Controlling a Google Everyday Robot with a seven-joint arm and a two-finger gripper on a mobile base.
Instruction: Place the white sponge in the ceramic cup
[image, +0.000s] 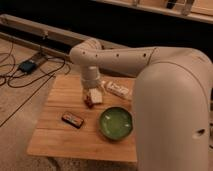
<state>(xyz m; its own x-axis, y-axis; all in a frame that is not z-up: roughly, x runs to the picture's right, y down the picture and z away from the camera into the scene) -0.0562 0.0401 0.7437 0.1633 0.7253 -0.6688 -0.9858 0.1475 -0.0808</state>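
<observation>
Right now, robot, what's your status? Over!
Gripper well above wooden table, over white sponge. Ceramic cup not in sight. Green bowl and white bottle close beside; dark box farther off.

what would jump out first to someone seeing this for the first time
The bulky pale robot arm fills the right side and bends across the top. Its gripper hangs over the middle of the wooden table, well above the white sponge. Next comes the wide green bowl at the table's front right, with a small dark packet to its left.
</observation>
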